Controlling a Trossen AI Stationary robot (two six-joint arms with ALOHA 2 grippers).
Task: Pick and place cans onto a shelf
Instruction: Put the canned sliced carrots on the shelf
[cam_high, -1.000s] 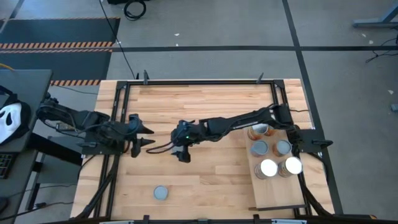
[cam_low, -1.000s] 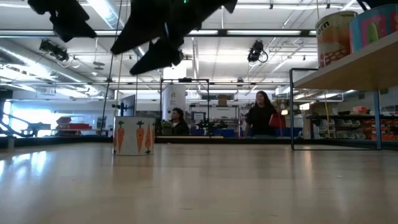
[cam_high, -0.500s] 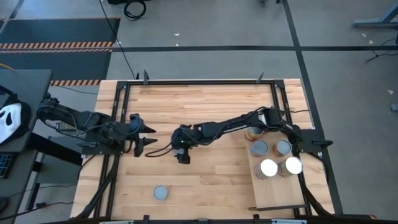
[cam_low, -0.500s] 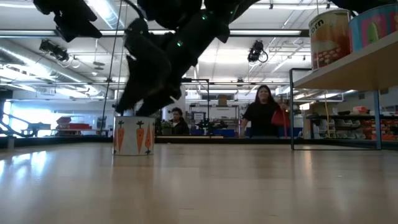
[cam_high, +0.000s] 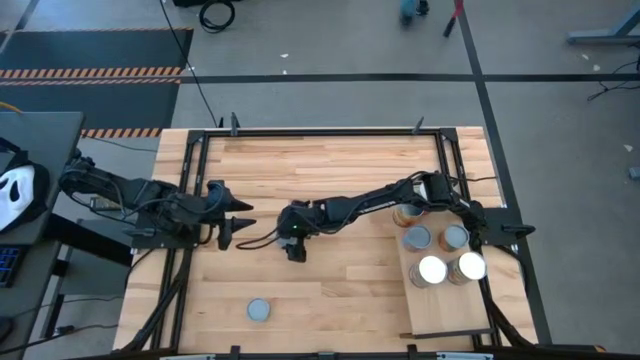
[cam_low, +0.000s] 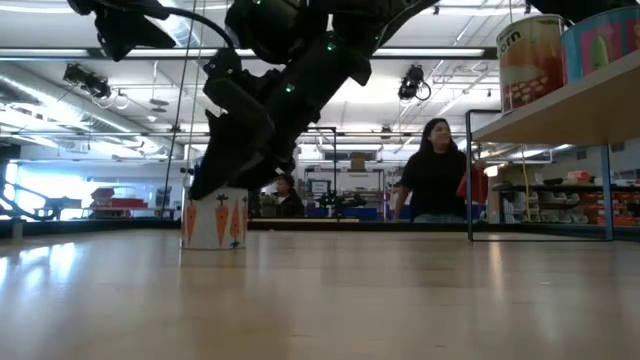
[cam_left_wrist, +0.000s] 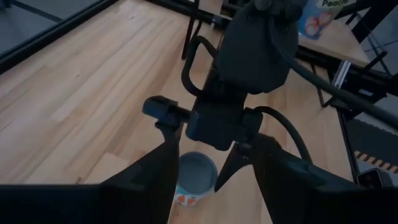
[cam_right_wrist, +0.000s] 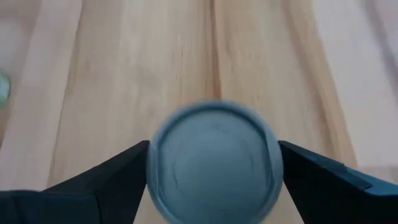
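Note:
A small tin with carrot pictures on its side and a grey round top (cam_right_wrist: 214, 163) stands upright on its base on the slatted tabletop (cam_high: 330, 170). It also shows in the low view (cam_low: 215, 221) and the left wrist view (cam_left_wrist: 194, 179). My right gripper (cam_high: 294, 243) points down over it, open, with one finger on each side of the tin's top. My left gripper (cam_high: 243, 218) hovers open and empty just left of the tin. Another tin (cam_high: 259, 310) stands near the front edge. Several tins (cam_high: 432, 270) stand on the pale shelf board (cam_high: 450, 310).
The shelf is raised on thin black legs at the table's right (cam_low: 560, 115), with tins on top (cam_low: 530, 55). A black metal frame (cam_high: 320, 131) runs round the table. People stand in the room beyond the table (cam_low: 435, 170).
My right gripper has come down and a little toward the table's left edge, from high above the carrot tin until its open fingers are level with the tin's top. The tin has stayed in place. A person in the room beyond has walked to the right.

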